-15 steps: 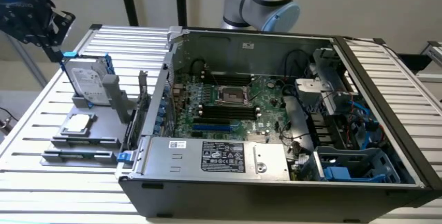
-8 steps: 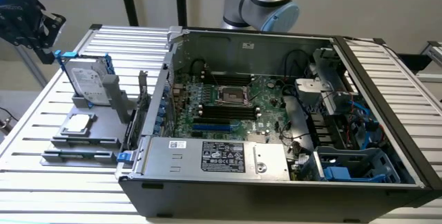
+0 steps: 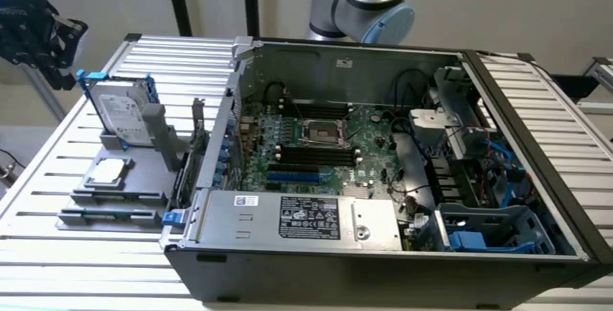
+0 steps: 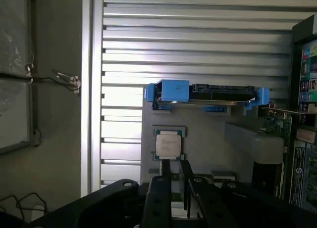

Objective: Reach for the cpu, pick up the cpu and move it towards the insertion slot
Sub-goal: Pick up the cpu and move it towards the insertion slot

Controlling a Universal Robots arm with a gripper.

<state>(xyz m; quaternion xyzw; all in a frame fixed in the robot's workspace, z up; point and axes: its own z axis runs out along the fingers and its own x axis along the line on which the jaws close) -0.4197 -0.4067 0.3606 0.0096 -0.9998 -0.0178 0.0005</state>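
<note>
Slatted metal table (image 3: 57,253), pale wall behind, open computer case (image 3: 383,261) on top. To the exterior view's left of the case, a grey holder (image 4: 203,134) with an upright hard drive (image 3: 123,110) in a blue frame at its far end. Nearer than the drive, flat in its own recess, silver face up: the cpu (image 3: 108,171). Well apart from it, inside the case on the motherboard, between the black memory slots (image 3: 306,154): the insertion slot (image 3: 321,133), frame silvery, centre dark.

From the wrist: gripper (image 4: 174,163) pointed at the cpu (image 4: 168,144), short of it, touching nothing. Jaws apart by a narrow gap, nothing between them.

Looks like the reach step: no grasp made yet, chip not lifted. Probably calls for setting the two fingers either side of the chip's pale edges and closing in squarely, given how low it sits in the recess, with little edge to catch.
</note>
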